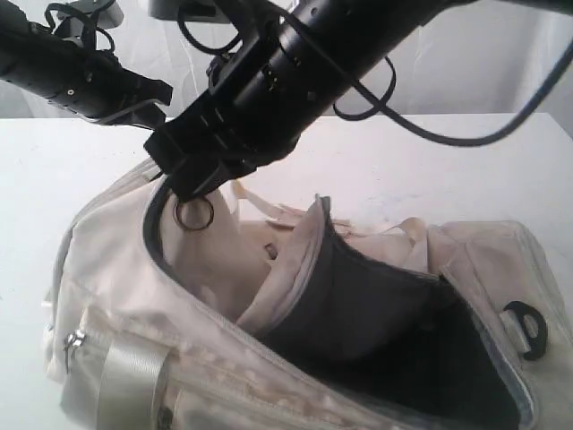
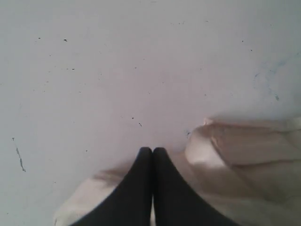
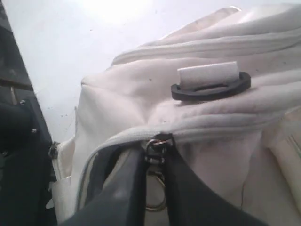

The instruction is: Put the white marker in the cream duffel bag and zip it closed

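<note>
Cream fabric fills most of the exterior view: the duffel bag lies on its side on the white table, its mouth gaping wide so the dark grey lining shows. The marker shows in no view, so where it lies cannot be told. At the bag's end on the left of the exterior view sits the zipper pull, with a metal ring hanging from it. The right gripper is clamped on that pull, its two dark fingers pressed in from either side (the ring dangles in the narrow gap between them). Just beside the zip on the bag's cream wall, a black plastic loop holds a short tab of webbing. A shiny strap crosses the near side of the bag. The left gripper hangs above the bare table with its fingertips pressed together and holding nothing; a fold of the bag lies near them.
</note>
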{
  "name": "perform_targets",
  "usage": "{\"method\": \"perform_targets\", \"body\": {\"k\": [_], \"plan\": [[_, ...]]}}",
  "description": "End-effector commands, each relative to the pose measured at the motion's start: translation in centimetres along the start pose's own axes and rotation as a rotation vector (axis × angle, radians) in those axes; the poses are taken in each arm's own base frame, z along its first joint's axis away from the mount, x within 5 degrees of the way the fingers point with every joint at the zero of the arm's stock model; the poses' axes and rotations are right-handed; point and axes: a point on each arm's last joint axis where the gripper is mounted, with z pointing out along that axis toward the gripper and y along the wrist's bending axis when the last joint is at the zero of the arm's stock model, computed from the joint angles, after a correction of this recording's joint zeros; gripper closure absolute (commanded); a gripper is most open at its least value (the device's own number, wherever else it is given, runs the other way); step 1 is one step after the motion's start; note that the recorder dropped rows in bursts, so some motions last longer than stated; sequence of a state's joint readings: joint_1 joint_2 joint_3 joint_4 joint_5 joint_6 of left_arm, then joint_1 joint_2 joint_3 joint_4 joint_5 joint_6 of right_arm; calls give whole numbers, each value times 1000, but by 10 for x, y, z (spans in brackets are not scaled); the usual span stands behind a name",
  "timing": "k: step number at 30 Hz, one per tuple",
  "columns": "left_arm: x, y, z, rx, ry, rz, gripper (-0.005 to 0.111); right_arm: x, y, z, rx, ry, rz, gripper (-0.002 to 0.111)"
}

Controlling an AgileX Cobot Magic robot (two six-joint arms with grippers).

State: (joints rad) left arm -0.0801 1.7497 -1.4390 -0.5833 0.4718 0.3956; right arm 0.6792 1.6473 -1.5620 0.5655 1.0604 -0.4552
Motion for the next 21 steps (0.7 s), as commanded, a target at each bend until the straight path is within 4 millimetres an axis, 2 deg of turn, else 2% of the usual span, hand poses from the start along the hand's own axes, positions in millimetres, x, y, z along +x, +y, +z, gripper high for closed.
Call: {"method": "perform_targets", "body": {"k": [1,4,8,10,12,13,14,21], "plan": [[-2,-5,-8,24,5,-8,103,-13,-18,4,22,6,-12,108],[-3,-8,-14,27,-3,-2,103,-14,-19,14,-31,20,-12,108],[-6,-16,-26,70,-12,-18,102,-12,-10,21,-76,57,-36,108],[-3,-20,-27,111,14,-22,91,-11,-2,24,-94,72,-65,108],[-1,-24,-27,156,39,-8,68,-11,2,26,-98,78,-77,108],[1,-27,-28,186,57,20,51,-11,3,26,-98,81,-79,108],[2,-31,-30,236,70,27,46,-11,3,26,-98,81,-79,108],[11,-48,-37,408,162,64,45,-11,2,27,-99,81,-94,108]]}}
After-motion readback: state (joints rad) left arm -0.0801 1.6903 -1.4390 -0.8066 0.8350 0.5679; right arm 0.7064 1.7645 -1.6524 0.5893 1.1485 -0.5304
